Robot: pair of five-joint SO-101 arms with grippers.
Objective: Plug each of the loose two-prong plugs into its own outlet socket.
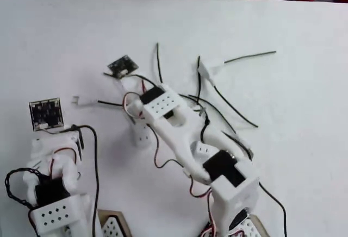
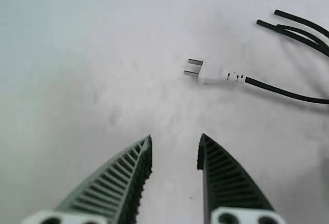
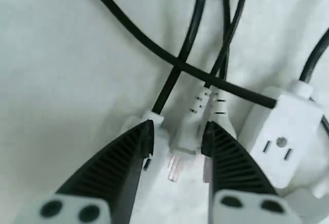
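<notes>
Right hand (image 3: 177, 134) is spread, its fingers straddling a white plug (image 3: 186, 137) on the desk (image 3: 61, 80) — one finger touches the plug, the other stands clear. An outlet socket (image 3: 280, 142) lies just beside, slots facing up. Black cables (image 3: 154, 49) cross beyond. Right arm (image 1: 185, 133) is stretched toward the desk's centre; left arm (image 1: 54, 161) sits folded by the near edge. Left hand (image 2: 175, 142) is spread and empty — a loose plug (image 2: 208, 75) lies apart ahead of it, prongs pointing away from its cable (image 2: 288, 93).
</notes>
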